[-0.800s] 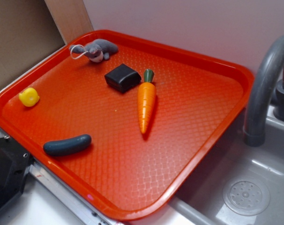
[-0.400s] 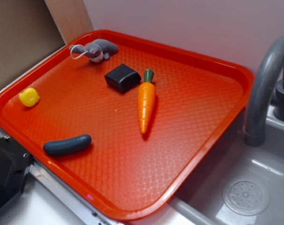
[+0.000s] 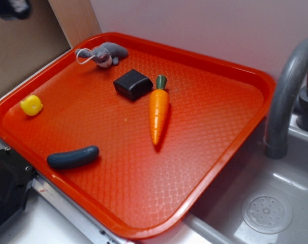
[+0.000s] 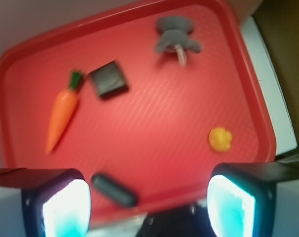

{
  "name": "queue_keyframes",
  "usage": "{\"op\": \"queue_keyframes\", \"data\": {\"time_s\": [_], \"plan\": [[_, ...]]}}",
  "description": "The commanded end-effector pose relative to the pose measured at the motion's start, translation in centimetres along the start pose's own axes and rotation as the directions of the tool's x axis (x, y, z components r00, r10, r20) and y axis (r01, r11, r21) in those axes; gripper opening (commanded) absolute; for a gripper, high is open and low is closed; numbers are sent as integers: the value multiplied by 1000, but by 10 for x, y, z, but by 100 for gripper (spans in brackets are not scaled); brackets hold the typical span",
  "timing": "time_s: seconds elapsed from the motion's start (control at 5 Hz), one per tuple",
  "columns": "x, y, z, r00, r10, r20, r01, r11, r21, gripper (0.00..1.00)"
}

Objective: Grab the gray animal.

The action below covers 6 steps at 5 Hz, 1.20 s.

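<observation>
On red tray (image 3: 215,152): carrot (image 3: 158,114) mid-tray, black block (image 3: 132,84) just beside its green top, dark sausage toy (image 3: 72,157) near front rim. Gray animal (image 3: 107,54) alone at far corner, untouched; yellow duck (image 3: 31,105) by left rim. Fingers (image 4: 65,207) spread wide, empty, well above tray.

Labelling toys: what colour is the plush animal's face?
Whitish, on a gray animal; clearest in the exterior view.

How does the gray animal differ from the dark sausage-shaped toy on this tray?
The gray animal is pale gray plush with a whitish face and a white string loop; the dark sausage-shaped toy is smooth, plain blue-gray. The animal is lumpy and lies in the tray's far corner; the sausage is a slim rounded rod by the near rim. Both lie untouched on the red tray.
</observation>
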<state>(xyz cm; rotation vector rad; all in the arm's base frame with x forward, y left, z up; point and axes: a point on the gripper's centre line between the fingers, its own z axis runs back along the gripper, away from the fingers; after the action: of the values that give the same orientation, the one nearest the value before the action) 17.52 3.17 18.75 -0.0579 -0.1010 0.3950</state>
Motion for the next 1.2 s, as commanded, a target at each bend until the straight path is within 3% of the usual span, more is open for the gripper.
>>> {"op": "queue_keyframes", "data": {"time_s": [0.0, 0.4, 0.6, 0.8, 1.0], "plan": [[66, 35, -43, 969, 181, 166, -188, 982, 30, 100], [115, 48, -82, 952, 184, 244, -217, 969, 117, 100], [129, 42, -97, 958, 178, 227, -189, 982, 27, 100], [142, 38, -108, 970, 207, 131, -187, 971, -150, 100], [148, 34, -120, 974, 198, 112, -184, 975, -124, 100]]}}
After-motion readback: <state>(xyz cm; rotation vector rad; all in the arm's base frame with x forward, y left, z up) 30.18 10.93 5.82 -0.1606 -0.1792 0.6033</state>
